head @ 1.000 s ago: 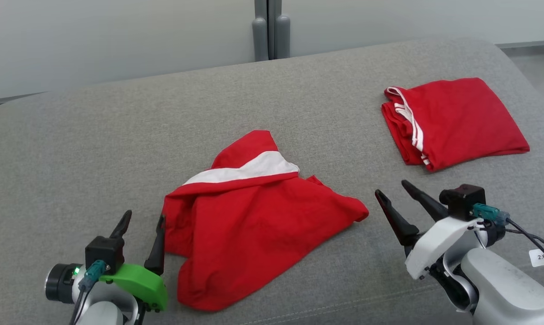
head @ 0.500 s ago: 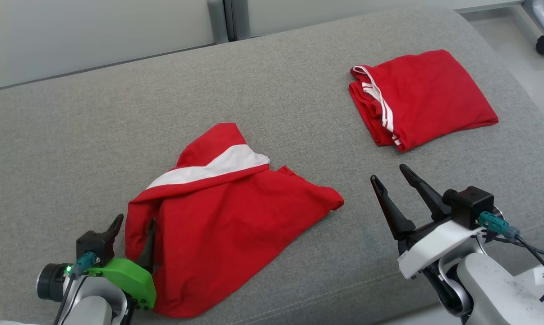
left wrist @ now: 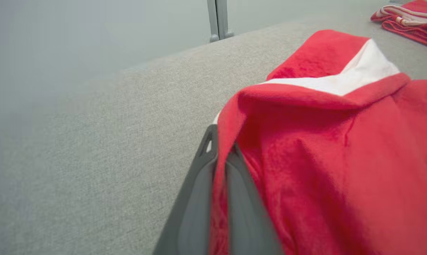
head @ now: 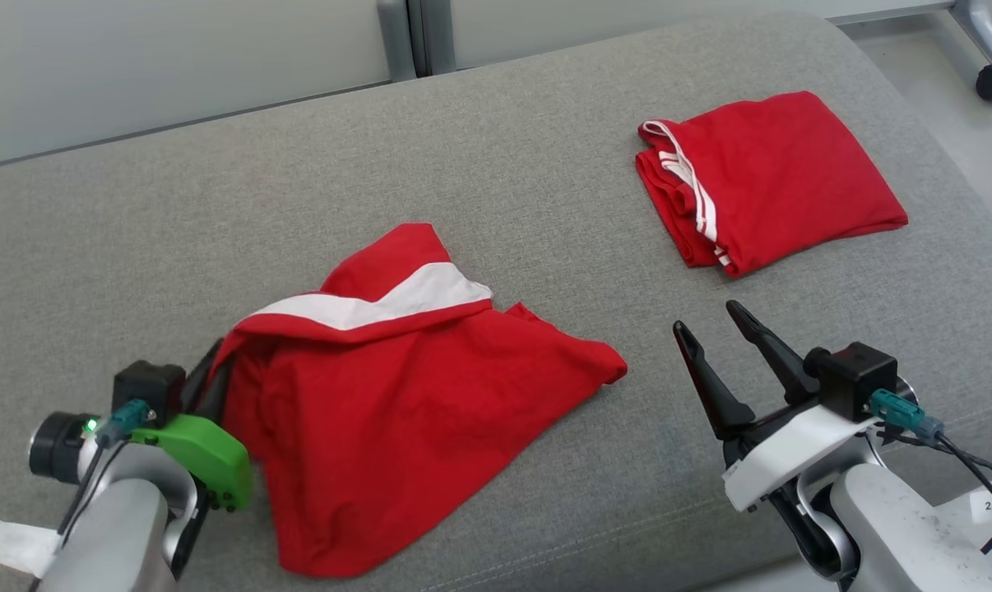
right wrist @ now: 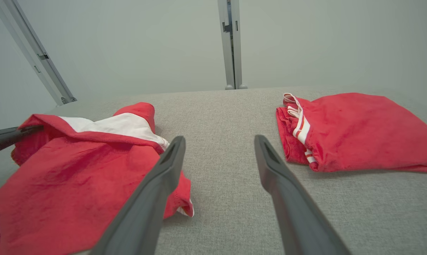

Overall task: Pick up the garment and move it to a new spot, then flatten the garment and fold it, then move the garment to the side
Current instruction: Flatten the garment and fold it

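Garment (head: 397, 395): a red piece of soft, slightly napped cloth with a broad white band (head: 381, 304) across its far part, lying crumpled on the near left half of a grey woven cushion (head: 496, 148). Its outline is loosely triangular, with a rounded hump pointing away from the robot, a tapered corner pointing to the robot's right and a blunt lobe reaching the cushion's front edge. The longest run goes slantwise from that near lobe to the right-hand corner. The left gripper (head: 215, 362) is closed, its two dark fingers pinching the garment's left edge, where the cloth stands up in a ridge. The right gripper (head: 706, 316) hangs over bare cushion to the right of the garment with its fingers spread wide, holding nothing. A second red garment (head: 771, 177), folded into a neat rectangle with white stripes along one edge, lies at the far right.
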### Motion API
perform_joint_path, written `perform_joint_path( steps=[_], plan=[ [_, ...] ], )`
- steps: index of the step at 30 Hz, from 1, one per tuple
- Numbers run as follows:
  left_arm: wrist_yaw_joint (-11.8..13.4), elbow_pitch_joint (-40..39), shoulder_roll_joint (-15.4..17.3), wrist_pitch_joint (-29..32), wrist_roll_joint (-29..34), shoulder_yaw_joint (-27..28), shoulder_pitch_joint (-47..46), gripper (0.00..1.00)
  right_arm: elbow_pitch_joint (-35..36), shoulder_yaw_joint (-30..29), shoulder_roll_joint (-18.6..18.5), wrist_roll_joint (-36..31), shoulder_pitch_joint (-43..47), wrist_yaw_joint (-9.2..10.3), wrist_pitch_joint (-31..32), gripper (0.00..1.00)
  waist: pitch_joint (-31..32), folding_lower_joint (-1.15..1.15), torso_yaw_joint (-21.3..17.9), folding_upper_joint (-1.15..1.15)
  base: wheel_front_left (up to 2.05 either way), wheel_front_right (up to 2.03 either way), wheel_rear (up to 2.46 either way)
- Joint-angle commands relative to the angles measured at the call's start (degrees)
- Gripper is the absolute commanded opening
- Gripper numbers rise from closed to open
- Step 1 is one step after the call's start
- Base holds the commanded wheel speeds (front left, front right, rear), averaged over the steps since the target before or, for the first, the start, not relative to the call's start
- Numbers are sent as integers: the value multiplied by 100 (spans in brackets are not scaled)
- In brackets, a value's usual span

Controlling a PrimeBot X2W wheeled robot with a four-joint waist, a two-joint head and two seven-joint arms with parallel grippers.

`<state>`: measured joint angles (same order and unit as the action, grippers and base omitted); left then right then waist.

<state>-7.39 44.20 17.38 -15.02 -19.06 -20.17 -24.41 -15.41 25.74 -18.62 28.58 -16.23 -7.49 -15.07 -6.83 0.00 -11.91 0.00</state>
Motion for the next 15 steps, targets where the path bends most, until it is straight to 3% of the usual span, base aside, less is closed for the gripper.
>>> perform_joint_path(
  steps=[1,9,15],
  plan=[
    [-10,-49,87,-8,-32,-5,-127,0,13,1,14,-18,77,2,-21,100,16,0,10,0,0,0,0],
    [-10,-294,872,25,-248,-436,-721,0,11,74,72,8,44,2,-21,100,88,0,-135,0,0,0,0],
    [-10,-341,1253,96,-421,-733,-1117,0,-14,18,109,-35,70,2,-21,100,78,0,-231,0,0,0,0]
  ],
)
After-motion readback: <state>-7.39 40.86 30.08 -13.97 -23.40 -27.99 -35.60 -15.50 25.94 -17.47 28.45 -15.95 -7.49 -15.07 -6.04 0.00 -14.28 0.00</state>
